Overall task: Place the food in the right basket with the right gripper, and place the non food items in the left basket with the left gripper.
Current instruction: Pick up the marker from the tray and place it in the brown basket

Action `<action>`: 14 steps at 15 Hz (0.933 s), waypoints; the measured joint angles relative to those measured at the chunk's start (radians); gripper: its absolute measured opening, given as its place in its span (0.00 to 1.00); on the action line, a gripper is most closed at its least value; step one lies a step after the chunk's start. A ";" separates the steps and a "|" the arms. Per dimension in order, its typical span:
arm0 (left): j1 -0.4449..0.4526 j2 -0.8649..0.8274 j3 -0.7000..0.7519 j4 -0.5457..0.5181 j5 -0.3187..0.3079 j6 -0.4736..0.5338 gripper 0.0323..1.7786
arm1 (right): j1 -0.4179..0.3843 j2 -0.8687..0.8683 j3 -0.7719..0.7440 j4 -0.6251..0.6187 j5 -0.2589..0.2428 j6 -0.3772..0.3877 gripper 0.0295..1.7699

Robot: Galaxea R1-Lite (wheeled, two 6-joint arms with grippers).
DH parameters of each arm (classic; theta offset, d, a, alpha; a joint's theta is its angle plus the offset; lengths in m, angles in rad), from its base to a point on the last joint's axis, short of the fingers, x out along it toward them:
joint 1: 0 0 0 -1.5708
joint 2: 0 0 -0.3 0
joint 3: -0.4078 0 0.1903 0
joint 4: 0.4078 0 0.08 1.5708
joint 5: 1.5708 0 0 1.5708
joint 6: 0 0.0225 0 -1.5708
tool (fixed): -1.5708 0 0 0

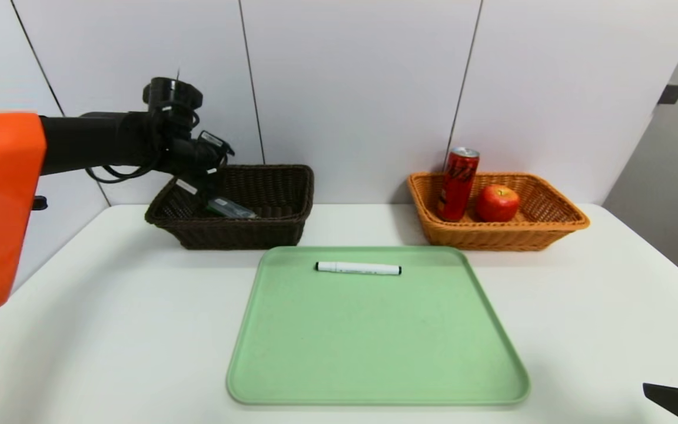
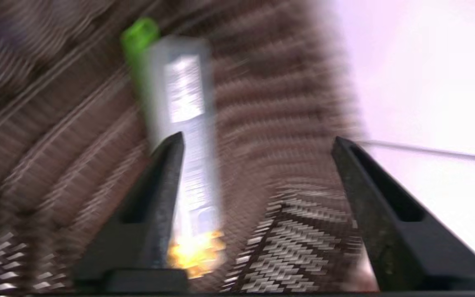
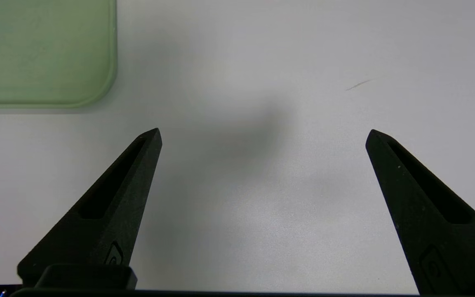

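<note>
Grey tube with green cap lies in the dark brown wicker basket (the left one), on its floor toward the basket's left side; in the left wrist view its long axis runs away from the camera, cap end farthest, and one side of the tube sits just against the inner face of one finger while the other finger stands well clear of it; left gripper hangs over the basket's left rim, tilted down into it, jaws spread wide and gripping nothing, so the tube reads as released. Outward from there: black-and-white marker lies alone on the green tray, near the tray's far edge, long axis across the robot's front (left to right), black cap end to the right; it is the only item left outside a basket, and being non-food it falls to the left arm, which is also the nearer one. Judgement: next reach must lift out of the basket and come back toward the tray, jaws closing across the marker's short width. Orange wicker basket holds a red can upright and a red apple beside it. Right gripper parked low over bare white table off the tray's near right corner, fingers fully apart, empty.
</note>
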 joint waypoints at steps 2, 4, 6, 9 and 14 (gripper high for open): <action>-0.021 -0.027 0.001 -0.106 0.070 0.100 0.79 | 0.000 -0.001 0.001 0.000 0.000 0.002 0.97; -0.039 -0.055 0.001 -0.188 0.105 0.160 0.83 | 0.000 -0.001 0.001 -0.001 0.000 0.006 0.97; -0.050 -0.074 0.002 -0.246 0.101 0.165 0.86 | 0.000 -0.002 0.004 -0.001 0.006 0.006 0.97; -0.062 -0.108 0.002 -0.245 0.039 0.207 0.89 | 0.000 -0.005 0.007 -0.001 0.014 0.007 0.97; -0.083 -0.156 0.003 -0.201 0.007 0.470 0.92 | 0.000 -0.013 0.029 -0.031 0.020 0.008 0.97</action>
